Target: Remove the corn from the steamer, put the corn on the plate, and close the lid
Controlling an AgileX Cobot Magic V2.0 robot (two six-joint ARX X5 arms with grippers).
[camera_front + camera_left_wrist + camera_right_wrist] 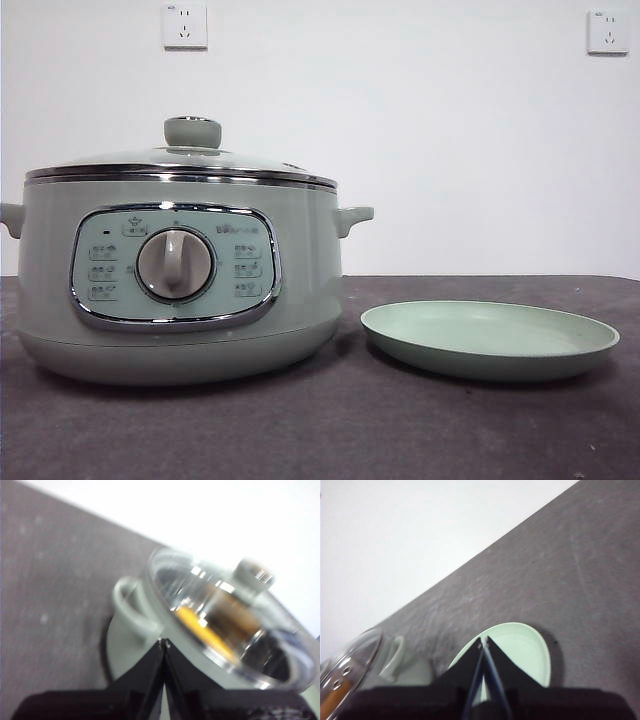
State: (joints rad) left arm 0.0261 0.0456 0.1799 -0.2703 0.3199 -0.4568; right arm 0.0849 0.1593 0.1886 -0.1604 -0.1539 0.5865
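Lid [185, 160] sits on the pot [175, 290], seated all round its steel rim, knob [192, 131] upright at the centre. Nothing lifted yet; the lid must come off first, as I judge it.

Corn [202, 630] is inside the pot, seen only through the glass from both my wrists: a yellow streak, blurred. Its long axis seems to run roughly across the pot, slanting away from my left gripper [165, 641], but glare keeps me from being sure of its ends.

My left gripper hangs outside the pot, just off the side handle [131, 607], jaw tips pressed together, holding nothing. The knob lies beyond the handle, up and across the lid from those tips.

My right gripper [483, 640] hangs short of the plate [530, 650], jaws likewise closed and empty. From there the pot shows only at the far side, well off.

Plate sits beside the pot, on the side opposite the handle my left is near; bare.

Judgement: left is the nearer arm for the knob. It must spread its jaws first.
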